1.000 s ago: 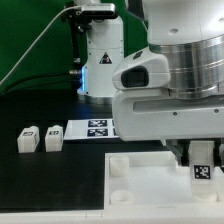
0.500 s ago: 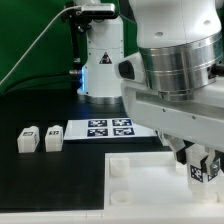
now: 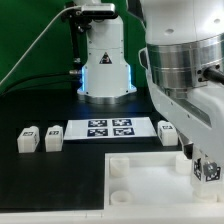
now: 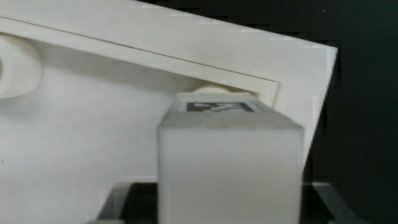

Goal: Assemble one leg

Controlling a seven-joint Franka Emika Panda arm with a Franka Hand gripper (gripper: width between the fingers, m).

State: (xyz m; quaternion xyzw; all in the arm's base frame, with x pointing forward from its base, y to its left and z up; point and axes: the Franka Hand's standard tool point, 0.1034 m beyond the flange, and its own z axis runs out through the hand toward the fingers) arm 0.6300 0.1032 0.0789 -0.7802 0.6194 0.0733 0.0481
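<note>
My gripper [image 3: 208, 176] is shut on a leg [image 3: 209, 169], a small white block with a black-and-white tag, held upright over the right end of the white tray-like part [image 3: 150, 172]. In the wrist view the leg [image 4: 228, 150] fills the middle between the jaws of the gripper [image 4: 228, 206]. Its far end is right by a round corner socket [image 4: 222, 92] of the tray [image 4: 107, 125]. I cannot tell whether it touches. Two more legs [image 3: 28, 138] [image 3: 53, 137] stand at the exterior view's left. A third [image 3: 167, 131] stands right of the marker board.
The marker board [image 3: 110, 128] lies behind the tray on the black table. A white robot base with a blue light [image 3: 104, 60] stands at the back. The tray's left corner sockets [image 3: 118, 168] are open. Another socket [image 4: 15, 65] shows in the wrist view.
The gripper has turned in place with the leg in it. This uncovers the marker board's right end and the leg beside it.
</note>
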